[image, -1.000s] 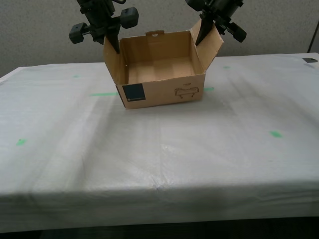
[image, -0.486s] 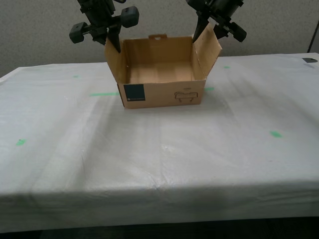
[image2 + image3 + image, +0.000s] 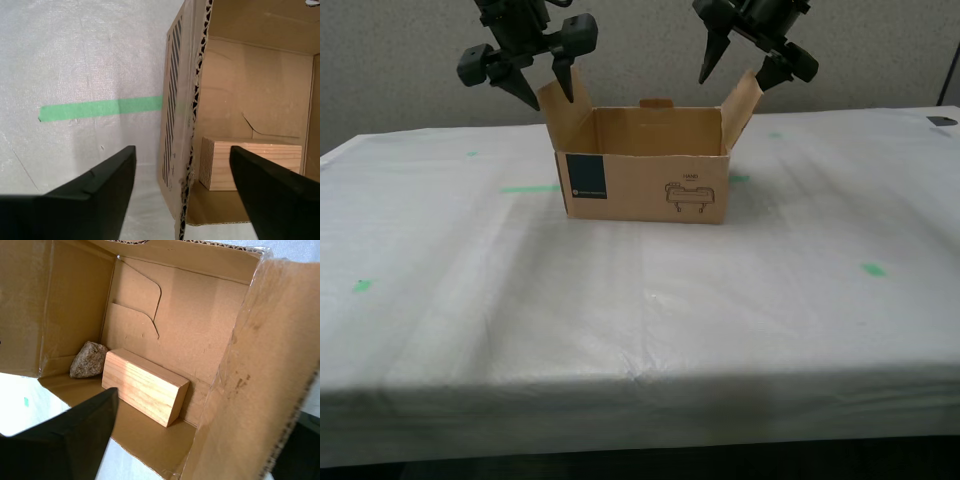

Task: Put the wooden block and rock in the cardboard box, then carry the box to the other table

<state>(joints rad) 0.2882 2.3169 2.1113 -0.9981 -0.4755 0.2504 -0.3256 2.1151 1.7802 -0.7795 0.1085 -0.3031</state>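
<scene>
From the exterior view the box [image 3: 645,180] on the white worktop [image 3: 620,310] hides its contents. Only my first tool's [image 3: 190,440] camera shows block [image 3: 145,386] beside rock [image 3: 88,360] inside. Both tools are spread wide, my second tool [image 3: 182,175] straddling a side flap [image 3: 187,100].

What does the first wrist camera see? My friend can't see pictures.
Inside the open cardboard box, a wooden block lies on the floor with a small rock beside it. One dark finger of my first gripper shows in front.
</scene>
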